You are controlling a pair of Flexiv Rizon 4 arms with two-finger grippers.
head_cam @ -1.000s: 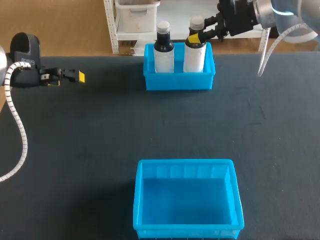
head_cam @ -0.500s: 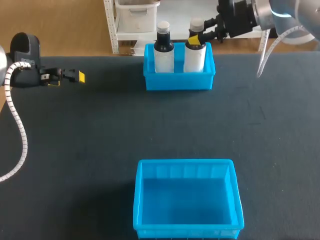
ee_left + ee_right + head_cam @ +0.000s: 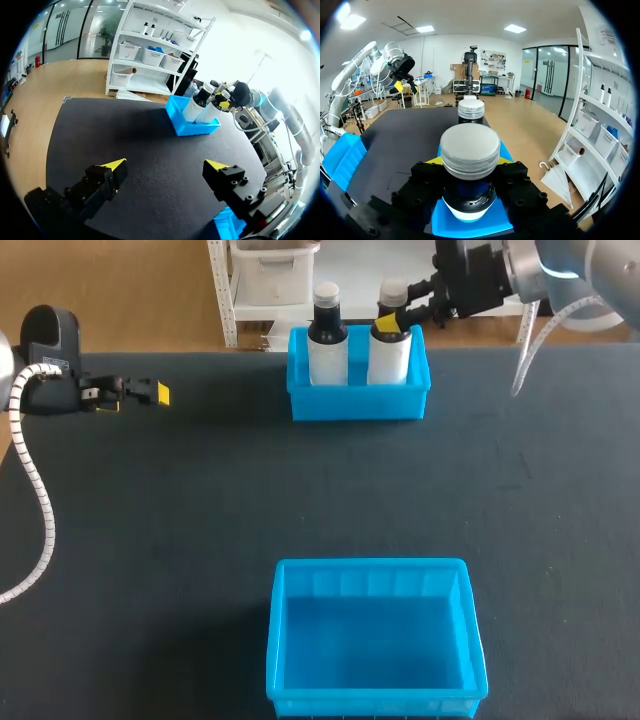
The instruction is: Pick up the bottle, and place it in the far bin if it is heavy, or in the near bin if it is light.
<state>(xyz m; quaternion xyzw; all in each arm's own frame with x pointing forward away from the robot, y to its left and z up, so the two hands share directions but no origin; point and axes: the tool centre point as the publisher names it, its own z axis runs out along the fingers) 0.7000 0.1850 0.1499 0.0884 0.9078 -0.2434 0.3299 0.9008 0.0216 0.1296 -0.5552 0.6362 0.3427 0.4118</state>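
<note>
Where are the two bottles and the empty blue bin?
White-capped bottle [image 3: 327, 358]: head view, on its white body.
Grey-capped bottle [image 3: 389, 360]: head view, on its white body.
Near bin [image 3: 370, 565]: head view, on its far rim.

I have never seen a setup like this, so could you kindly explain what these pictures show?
This is a robot with two arms at a dark table. One picture looks down from a fixed camera above and behind it; the two round ones come from cameras on its wrists. On the table sit two blue bins: the near bin and the far bin, which holds two upright bottles. The right gripper is closed on the neck of one bottle, beside the other bottle. The left gripper is open, holding nothing, above the table's left side.
</note>
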